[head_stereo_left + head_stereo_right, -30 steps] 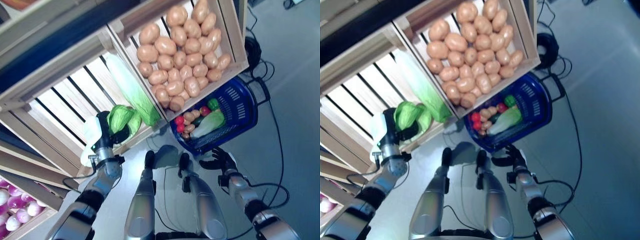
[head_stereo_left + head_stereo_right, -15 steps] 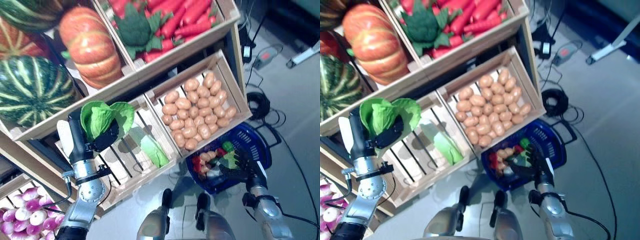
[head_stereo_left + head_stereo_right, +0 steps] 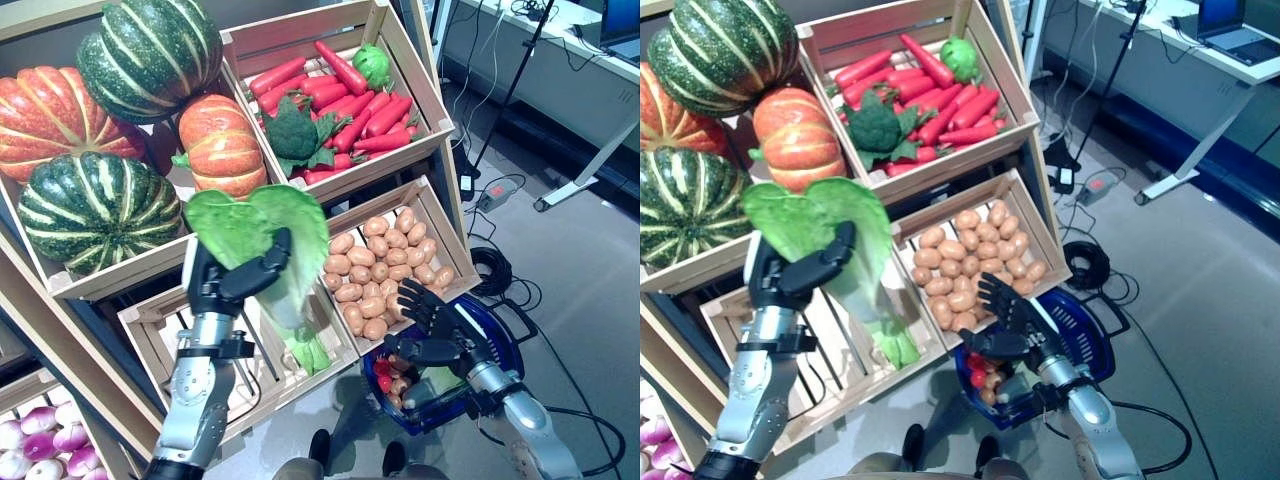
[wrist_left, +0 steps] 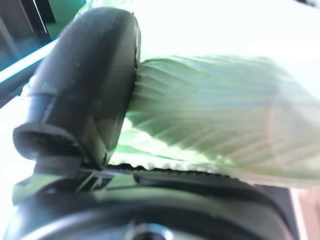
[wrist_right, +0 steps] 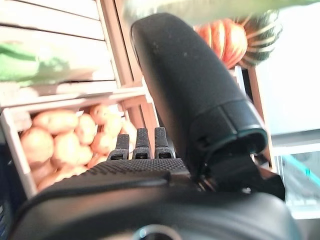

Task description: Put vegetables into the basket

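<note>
Left robot hand (image 3: pixel 228 280): raised in front of the wooden shelf unit (image 3: pixel 440 130), fingers and thumb curled round a leafy green cabbage (image 3: pixel 262 230); the left wrist view shows the thumb pressed against the ribbed pale-green leaf. The cabbage is held upright in the air, its leaves spreading above the hand, its pale stalk end hanging below the fingers, in front of the lower slatted crate (image 3: pixel 150 330).

Right robot hand (image 3: pixel 435 320): fingers spread and straight, holding nothing, hovering just above the blue basket (image 3: pixel 505 325), at the front corner of the potato crate (image 3: pixel 445 215).

Blue basket: on the floor at the foot of the shelves, below the potato crate. Contents seen past the right hand: red tomatoes (image 3: pixel 383 368), small brown potatoes, something pale green; the rest is hidden by the hand.

Shelf unit, upper tier: striped green pumpkins (image 3: pixel 95 205) and orange pumpkins (image 3: pixel 218 145) at left; a crate of red carrots (image 3: pixel 375 115) with a broccoli head (image 3: pixel 290 130) and a small green vegetable at its far corner.

Shelf unit, lower tier: a crate of potatoes (image 3: pixel 385 275); beside it the slatted crate, with a second green leafy vegetable (image 3: pixel 308 350) lying at its front edge.

Lowest corner at left: purple-and-white turnips (image 3: pixel 40 465)
</note>
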`<state>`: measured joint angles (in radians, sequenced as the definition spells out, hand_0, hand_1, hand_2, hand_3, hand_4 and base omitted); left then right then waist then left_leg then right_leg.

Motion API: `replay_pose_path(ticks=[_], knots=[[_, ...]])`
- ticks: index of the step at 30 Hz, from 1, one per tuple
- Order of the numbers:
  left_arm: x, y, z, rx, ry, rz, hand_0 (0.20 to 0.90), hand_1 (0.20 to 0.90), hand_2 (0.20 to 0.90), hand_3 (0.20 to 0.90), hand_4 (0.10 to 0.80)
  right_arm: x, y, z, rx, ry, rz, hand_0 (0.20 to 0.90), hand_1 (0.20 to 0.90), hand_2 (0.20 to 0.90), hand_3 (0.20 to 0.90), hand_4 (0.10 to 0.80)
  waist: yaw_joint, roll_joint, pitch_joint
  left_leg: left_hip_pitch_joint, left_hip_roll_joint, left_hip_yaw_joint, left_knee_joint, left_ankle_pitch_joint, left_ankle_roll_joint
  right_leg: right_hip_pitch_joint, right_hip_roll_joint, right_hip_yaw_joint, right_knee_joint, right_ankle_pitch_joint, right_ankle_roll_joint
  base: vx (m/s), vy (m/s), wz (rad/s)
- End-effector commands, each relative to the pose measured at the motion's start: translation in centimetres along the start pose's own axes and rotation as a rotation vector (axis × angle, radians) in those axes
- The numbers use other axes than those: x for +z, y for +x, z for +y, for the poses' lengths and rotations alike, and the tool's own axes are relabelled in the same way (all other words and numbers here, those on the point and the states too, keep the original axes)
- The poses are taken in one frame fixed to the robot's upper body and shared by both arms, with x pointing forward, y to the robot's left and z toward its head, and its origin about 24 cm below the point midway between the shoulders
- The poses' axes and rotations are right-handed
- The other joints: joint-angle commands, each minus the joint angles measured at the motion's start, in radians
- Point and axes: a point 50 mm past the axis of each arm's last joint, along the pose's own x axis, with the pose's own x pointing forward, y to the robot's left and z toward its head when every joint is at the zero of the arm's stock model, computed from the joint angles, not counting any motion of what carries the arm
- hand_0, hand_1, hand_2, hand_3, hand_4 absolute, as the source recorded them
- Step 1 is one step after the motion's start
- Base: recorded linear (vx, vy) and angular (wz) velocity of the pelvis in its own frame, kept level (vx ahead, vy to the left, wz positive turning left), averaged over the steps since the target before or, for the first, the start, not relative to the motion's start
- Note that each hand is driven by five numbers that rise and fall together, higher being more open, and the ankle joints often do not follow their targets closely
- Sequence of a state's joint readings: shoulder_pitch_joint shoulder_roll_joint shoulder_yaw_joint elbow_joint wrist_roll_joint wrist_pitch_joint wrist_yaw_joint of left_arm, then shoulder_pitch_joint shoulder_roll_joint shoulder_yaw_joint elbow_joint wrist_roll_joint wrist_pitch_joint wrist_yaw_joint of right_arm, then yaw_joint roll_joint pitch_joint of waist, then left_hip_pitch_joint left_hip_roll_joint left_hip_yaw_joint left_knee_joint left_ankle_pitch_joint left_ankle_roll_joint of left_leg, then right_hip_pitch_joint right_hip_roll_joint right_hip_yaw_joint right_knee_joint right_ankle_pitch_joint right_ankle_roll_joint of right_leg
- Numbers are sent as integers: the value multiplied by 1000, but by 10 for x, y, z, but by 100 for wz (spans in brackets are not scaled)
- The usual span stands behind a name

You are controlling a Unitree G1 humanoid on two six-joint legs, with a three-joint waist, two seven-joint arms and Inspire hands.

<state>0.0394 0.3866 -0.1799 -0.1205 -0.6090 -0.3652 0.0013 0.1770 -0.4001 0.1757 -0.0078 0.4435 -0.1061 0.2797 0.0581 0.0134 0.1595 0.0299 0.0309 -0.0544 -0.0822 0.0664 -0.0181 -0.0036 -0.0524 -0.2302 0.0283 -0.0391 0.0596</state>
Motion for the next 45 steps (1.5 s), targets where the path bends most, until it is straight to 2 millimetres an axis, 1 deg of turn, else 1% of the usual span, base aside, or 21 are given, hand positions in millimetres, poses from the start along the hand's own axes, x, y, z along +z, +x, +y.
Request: replay_pose_path(ticks=[1,4,7,12,14,16,18,20,26,31,34,38,43,45], knots=[[45,29,-34,-259,-83,-257,300,300,300,300,400,47,13,15,169,-5,-204,900,900,900,900,800,-29,-40,-110,12,-34,29,-5,-37,-13,80,-66,13,-105,107,44,14,-3,-4],[42,31,-45,-341,-129,-236,300,300,300,300,400,46,17,23,230,24,-195,900,900,900,900,800,-33,-43,-115,18,-32,35,-5,-42,-10,80,-66,20,-104,108,44,18,-9,-6],[43,34,-57,-432,-166,-229,300,300,300,300,400,46,21,31,282,6,-177,900,900,900,900,800,-36,-45,-126,26,-30,43,-5,-50,-7,84,-67,31,-108,110,46,36,-13,-4],[42,34,-71,-542,-242,-218,300,300,300,300,400,45,24,35,285,24,-160,900,900,900,900,800,-41,-47,-140,31,-24,56,-5,-55,-6,87,-68,39,-113,113,49,22,-13,-10],[43,34,-73,-561,-249,-219,300,300,300,300,400,44,24,35,277,25,-157,900,900,900,900,800,-43,-47,-144,31,-24,59,-5,-56,-6,86,-68,42,-113,113,50,5,-7,-8],[43,34,-77,-576,-277,-212,300,300,300,300,400,42,26,35,243,-31,-139,900,900,900,900,800,-47,-46,-150,31,-22,63,-5,-56,-4,86,-67,47,-115,113,51,0,0,0],[43,34,-78,-586,-299,-207,300,300,300,300,400,41,26,35,244,-33,-130,900,900,900,900,800,-48,-45,-152,31,-21,65,-5,-56,-4,86,-67,48,-115,113,51,-1,1,-2],[44,33,-79,-594,-313,-207,300,300,300,300,400,40,25,35,254,-3,-114,900,900,900,900,800,-49,-45,-154,30,-20,68,-5,-56,-3,83,-68,48,-113,113,51,0,0,0],[39,33,-85,-649,-411,-163,300,300,300,300,400,34,29,37,281,76,-68,900,900,900,900,800,-45,-48,-158,31,-20,66,-5,-57,-1,85,-67,49,-114,115,51,0,-1,-1],[33,30,-93,-693,-449,-110,300,300,300,300,400,37,31,42,289,139,-92,900,900,900,900,800,-46,-46,-164,29,-19,68,-5,-56,1,83,-67,52,-116,116,52,0,0,0],[28,29,-96,-718,-449,-66,300,300,300,300,400,38,33,45,283,147,-103,900,900,900,900,800,-48,-43,-169,28,-19,69,-5,-56,2,82,-69,53,-116,117,55,-5,8,-3],[23,24,-99,-779,-406,-29,300,300,300,300,400,39,33,46,299,194,-113,900,900,900,900,800,-50,-40,-175,25,-18,75,-5,-55,5,76,-69,59,-116,119,56,-5,8,-2],[20,24,-100,-812,-276,-6,300,300,300,300,400,43,35,46,302,240,-132,900,900,900,900,800,-52,-39,-177,23,-17,78,-5,-53,6,73,-68,63,-116,120,58,0,0,0],[20,24,-96,-804,-214,-7,300,300,300,300,400,44,34,46,302,248,-132,900,900,900,900,800,-53,-38,-179,22,-17,79,-5,-52,6,72,-68,66,-116,120,59,0,0,0]])
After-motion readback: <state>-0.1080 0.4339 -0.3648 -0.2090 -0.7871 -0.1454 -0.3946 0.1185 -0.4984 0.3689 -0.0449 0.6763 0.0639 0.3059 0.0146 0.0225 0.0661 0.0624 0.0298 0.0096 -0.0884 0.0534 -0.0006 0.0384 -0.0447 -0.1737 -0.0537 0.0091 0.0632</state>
